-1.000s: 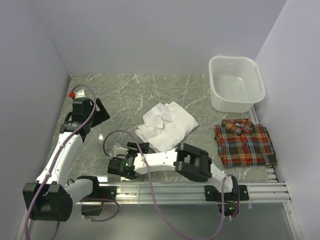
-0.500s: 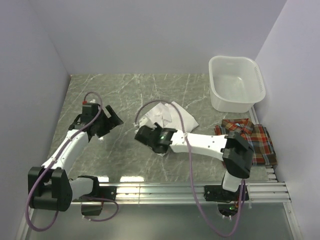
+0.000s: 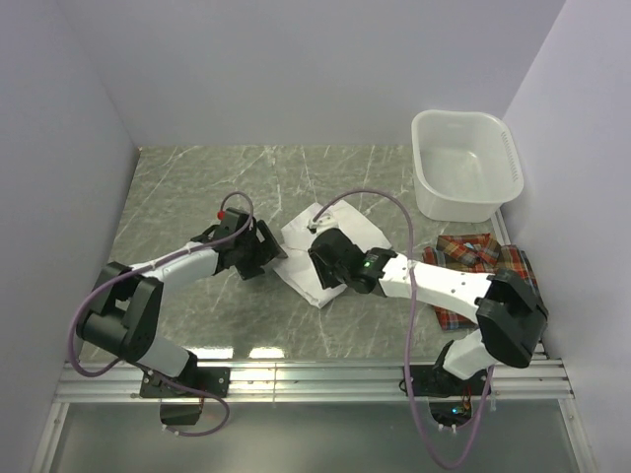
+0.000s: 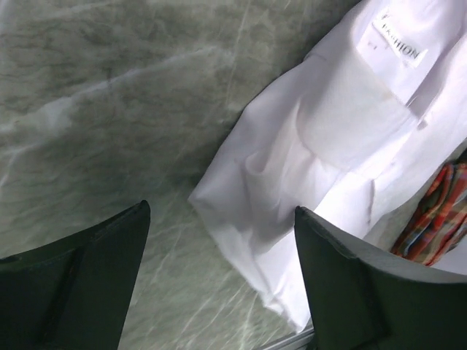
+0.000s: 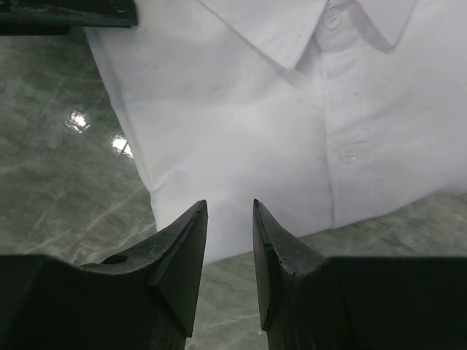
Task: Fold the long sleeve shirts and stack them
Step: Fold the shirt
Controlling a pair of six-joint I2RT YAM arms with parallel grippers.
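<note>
The right gripper [image 5: 230,208] hung with its two dark, wedge-shaped fingers [image 5: 182,248] drawn to a slim gap and nothing pinched between them, poised just over the near hem of the white shirt [image 5: 241,124]. That shirt lay folded near the middle of the table [image 3: 197,187], smooth cotton with a pointed collar [image 5: 292,29] and small pale buttons [image 5: 349,154] down its placket. From the other side, the left gripper [image 4: 221,209] stood with its broad black fingers [image 4: 95,262] spread wide and empty above the shirt's soft, creased corner, where a sewn label [image 4: 398,45] showed. The tabletop was glossy green-grey marble with white veining. Well to the right lay the plaid shirt [image 3: 473,254], folded flat, in red, orange and dark checks. Behind it sat a rounded white plastic basin [image 3: 461,115].
</note>
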